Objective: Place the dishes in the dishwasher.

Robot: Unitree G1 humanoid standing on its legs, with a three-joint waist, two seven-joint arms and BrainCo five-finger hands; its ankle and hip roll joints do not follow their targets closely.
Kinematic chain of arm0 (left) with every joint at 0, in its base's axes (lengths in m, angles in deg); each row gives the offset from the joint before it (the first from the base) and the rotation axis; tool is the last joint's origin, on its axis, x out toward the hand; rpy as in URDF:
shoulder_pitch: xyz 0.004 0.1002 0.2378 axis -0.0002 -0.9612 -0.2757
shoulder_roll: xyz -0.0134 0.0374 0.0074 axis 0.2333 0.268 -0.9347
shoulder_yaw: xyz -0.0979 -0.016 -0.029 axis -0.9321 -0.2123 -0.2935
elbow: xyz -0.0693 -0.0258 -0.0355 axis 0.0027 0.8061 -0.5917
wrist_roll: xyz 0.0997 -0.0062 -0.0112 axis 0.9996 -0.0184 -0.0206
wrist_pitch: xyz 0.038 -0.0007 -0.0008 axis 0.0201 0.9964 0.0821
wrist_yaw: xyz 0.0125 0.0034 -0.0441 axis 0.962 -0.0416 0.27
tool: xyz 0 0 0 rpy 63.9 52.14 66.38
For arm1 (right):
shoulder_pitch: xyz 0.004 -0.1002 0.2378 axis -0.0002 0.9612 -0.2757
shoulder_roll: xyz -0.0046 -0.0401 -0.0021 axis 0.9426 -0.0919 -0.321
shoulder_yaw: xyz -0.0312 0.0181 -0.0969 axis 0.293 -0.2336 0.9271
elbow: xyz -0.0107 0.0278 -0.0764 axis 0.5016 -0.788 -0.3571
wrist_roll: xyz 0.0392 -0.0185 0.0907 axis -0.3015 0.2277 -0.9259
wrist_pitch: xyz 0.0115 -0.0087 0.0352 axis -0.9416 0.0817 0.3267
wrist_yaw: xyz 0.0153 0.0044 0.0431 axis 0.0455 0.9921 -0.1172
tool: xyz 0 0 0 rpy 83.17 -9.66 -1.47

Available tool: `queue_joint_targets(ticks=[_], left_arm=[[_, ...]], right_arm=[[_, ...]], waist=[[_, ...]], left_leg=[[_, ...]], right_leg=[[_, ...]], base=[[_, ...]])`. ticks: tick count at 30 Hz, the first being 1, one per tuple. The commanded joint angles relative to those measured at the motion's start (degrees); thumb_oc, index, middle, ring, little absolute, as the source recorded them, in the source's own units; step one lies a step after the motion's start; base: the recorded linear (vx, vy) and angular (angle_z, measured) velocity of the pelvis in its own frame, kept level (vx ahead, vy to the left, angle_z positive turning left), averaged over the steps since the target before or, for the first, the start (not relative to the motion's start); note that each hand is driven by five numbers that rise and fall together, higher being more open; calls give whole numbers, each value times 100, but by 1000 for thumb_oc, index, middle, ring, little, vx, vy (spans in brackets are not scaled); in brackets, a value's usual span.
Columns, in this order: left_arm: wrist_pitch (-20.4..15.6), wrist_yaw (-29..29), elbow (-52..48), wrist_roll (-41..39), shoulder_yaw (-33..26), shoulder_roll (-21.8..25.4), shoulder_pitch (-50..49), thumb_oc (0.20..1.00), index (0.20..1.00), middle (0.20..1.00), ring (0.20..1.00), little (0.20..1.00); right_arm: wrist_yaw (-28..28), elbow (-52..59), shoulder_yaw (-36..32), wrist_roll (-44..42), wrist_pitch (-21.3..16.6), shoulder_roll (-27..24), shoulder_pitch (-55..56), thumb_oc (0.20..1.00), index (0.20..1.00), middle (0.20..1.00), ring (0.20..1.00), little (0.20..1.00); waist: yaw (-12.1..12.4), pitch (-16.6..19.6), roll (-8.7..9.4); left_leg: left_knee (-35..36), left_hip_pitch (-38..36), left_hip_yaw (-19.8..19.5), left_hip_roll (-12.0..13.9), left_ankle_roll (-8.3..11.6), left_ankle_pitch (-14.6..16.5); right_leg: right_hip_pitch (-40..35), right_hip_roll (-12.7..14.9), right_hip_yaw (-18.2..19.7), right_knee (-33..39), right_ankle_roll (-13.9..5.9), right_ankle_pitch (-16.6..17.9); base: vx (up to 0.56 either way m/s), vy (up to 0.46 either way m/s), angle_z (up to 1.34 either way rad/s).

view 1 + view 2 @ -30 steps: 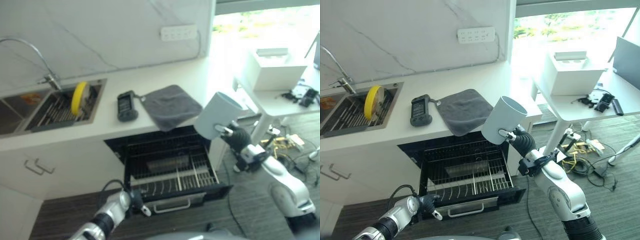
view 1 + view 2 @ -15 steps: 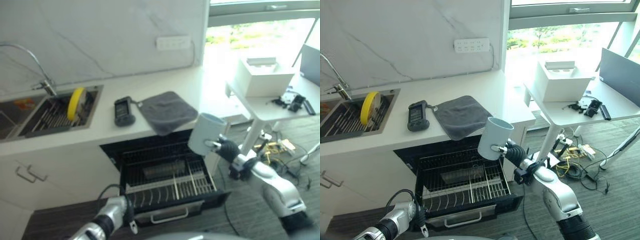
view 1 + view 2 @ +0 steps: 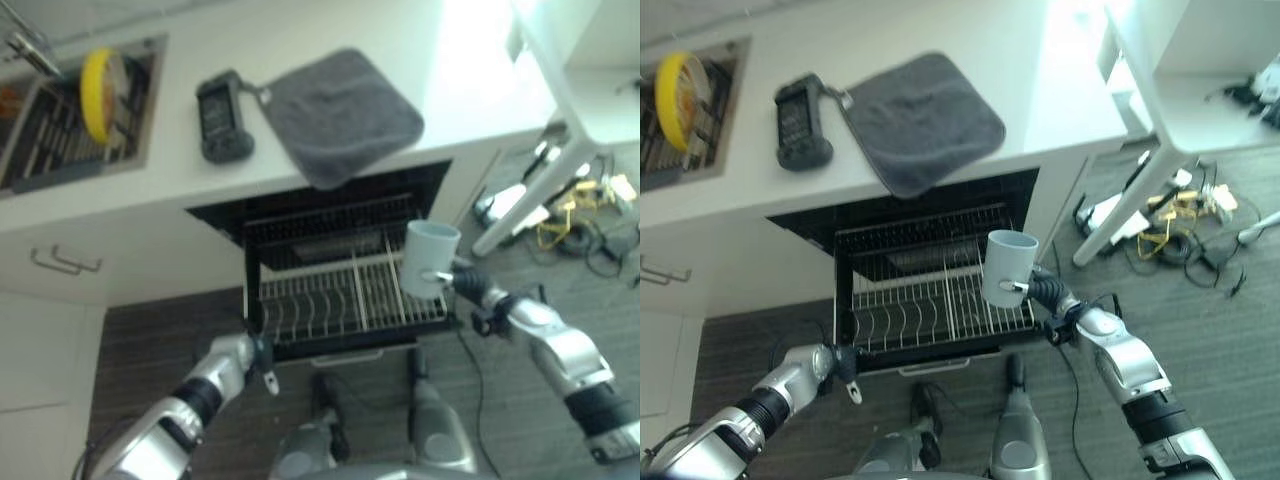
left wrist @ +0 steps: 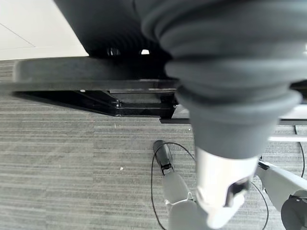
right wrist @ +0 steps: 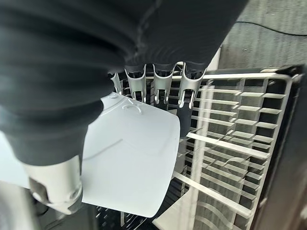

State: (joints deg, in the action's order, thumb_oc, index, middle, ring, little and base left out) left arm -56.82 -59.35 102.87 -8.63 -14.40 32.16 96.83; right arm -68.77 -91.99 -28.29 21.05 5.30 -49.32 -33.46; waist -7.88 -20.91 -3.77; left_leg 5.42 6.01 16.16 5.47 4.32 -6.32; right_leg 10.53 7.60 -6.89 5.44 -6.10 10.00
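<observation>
We see the right hand [image 3: 1032,288] grasping a pale cylindrical mug [image 3: 1006,267] (upright) over the white wire dishwasher rack [image 3: 940,310]. The left hand [image 3: 258,357] sits at the rack's front corner; its grip we cannot tell.

No text, label, number or sign can be read anywhere.

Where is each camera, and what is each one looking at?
Left eye view: on the head, looking down at the counter and open dishwasher rack; both arms show.
Right eye view: beside it, same scene; the right hand holds the cup over the rack.
Left wrist view: on the left wrist, by the left hand, facing the floor under the dishwasher.
Right wrist view: on the right wrist, facing cup and rack.
Both eye views and the right wrist view share the cup.
</observation>
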Motion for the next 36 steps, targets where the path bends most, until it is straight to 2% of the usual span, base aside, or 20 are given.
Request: queue_joint_targets(ticks=[1, 11, 20, 28, 36], left_arm=[[308, -150, 961, -432, 188, -327, -501, 1000, 1000, 1000, 1000, 1000], [670, -867, -255, -472, 282, 135, -162, 1000, 1000, 1000, 1000, 1000], [620, -1245, -586, -485, 547, 347, 108, 1000, 1000, 1000, 1000, 1000], [513, -1190, -631, -671, 770, 383, 364, 1000, 1000, 1000, 1000, 1000], [369, -920, -554, -894, 933, 328, 488, 1000, 1000, 1000, 1000, 1000]], right_arm=[[71, 145, -146, 49, -512, 32, -477, 200, 200, 200, 200, 200], [477, -893, 60, 256, -519, 113, -1293, 200, 200, 200, 200, 200], [583, -2172, 466, 196, -320, -5, -2455, 200, 200, 200, 200, 200], [634, -3590, 885, 77, -99, -42, -3443, 200, 200, 200, 200, 200], [614, -4585, 1173, 109, 84, 125, -3894, 200, 200, 200, 200, 200]], waist=[[0, 24, 338], [238, -61, 225], [518, -143, 157], [768, -286, 58], [896, -408, -87]], left_leg=[[-42, -175, -589, 334, 145, 235], [-42, -123, -637, 302, 185, 236], [-42, -32, -775, 257, 201, 250], [-42, 119, -932, 191, 215, 249], [-42, 237, -1018, 134, 218, 232]], right_leg=[[-571, 29, -85, -44, -267, -474], [-578, 121, -263, -62, -261, -518], [-558, 162, -400, -79, -236, -573], [-460, 211, -492, -114, -226, -597], [-364, 262, -549, -143, -229, -600]], base=[[-76, -23, -9], [-10, -5, 4], [8, -4, 5], [14, -2, 5], [9, 5, 2]])
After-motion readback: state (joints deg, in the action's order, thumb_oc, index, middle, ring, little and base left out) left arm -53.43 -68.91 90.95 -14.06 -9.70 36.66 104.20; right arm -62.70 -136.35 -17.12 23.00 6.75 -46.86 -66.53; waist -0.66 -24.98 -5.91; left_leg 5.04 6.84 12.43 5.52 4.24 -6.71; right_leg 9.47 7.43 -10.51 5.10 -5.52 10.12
